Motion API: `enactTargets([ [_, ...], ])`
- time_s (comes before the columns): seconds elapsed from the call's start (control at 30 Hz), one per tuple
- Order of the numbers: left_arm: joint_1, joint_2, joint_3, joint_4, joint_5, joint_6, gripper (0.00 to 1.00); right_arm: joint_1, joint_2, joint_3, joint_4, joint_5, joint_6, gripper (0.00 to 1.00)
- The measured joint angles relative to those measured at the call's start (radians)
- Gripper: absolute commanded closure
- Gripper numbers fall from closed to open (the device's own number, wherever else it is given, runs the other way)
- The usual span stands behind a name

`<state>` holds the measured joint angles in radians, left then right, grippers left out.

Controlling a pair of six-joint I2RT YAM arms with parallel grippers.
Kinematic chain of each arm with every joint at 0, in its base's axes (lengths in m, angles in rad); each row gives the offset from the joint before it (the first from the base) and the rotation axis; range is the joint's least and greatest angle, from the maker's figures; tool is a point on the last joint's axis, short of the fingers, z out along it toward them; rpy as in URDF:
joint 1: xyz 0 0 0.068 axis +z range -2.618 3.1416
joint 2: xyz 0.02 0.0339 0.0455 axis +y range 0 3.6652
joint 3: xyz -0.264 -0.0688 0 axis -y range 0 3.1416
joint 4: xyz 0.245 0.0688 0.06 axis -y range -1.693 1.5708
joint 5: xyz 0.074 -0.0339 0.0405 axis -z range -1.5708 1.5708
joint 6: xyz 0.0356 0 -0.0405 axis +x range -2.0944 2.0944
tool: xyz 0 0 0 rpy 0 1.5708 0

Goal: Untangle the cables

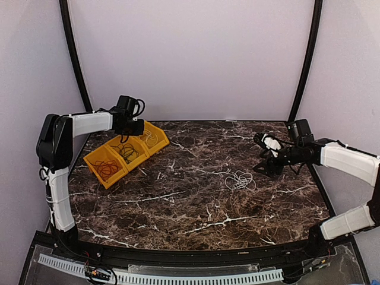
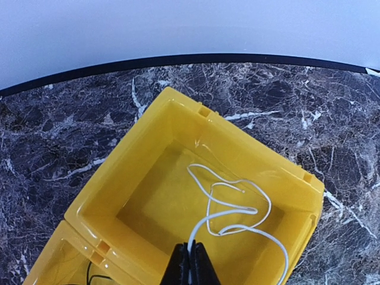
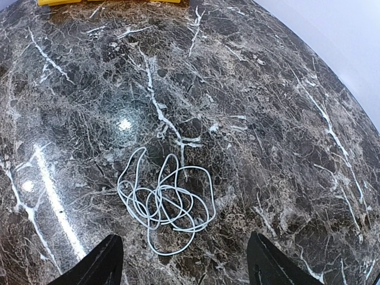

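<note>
Slotted white ducting [image 1: 178, 276] is seen at 6 o'clock in the top view, before the marble table [image 1: 178, 208]. At 9 o'clock a yellow bin [image 1: 90, 160] is seen, with a red-orange cable [image 1: 107, 169], a black cable [image 1: 127, 152] and a white cable [image 1: 152, 139] kept one per compartment. It is partly covered by the left gripper [image 1: 126, 138]. A white coil [image 1: 240, 180] is laid at 3 o'clock, near the right gripper [image 1: 262, 156].

At the left wrist, the jaws are pressed together on the white cable, which is trailed across the end compartment.

At the right wrist, the jaws are held apart at 6 o'clock, and the coil is left untouched on marble.
</note>
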<state>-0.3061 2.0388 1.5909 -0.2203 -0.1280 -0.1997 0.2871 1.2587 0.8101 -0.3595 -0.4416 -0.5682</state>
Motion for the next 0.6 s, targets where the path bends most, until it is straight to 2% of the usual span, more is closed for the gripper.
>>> enactTargets([
  [0.23,0.0,0.069,0.019,0.034,-0.021,-0.017,0.99,0.0,0.013,0.0,0.0,0.009,-0.003,0.27],
  [0.4,0.0,0.103,0.063,0.048,-0.038,-0.022,0.81,0.0,0.021,0.0,0.0,0.014,-0.004,0.27],
  [0.6,0.0,0.114,0.097,0.029,-0.044,-0.026,0.71,0.0,0.023,-0.001,0.0,0.016,-0.004,0.27],
])
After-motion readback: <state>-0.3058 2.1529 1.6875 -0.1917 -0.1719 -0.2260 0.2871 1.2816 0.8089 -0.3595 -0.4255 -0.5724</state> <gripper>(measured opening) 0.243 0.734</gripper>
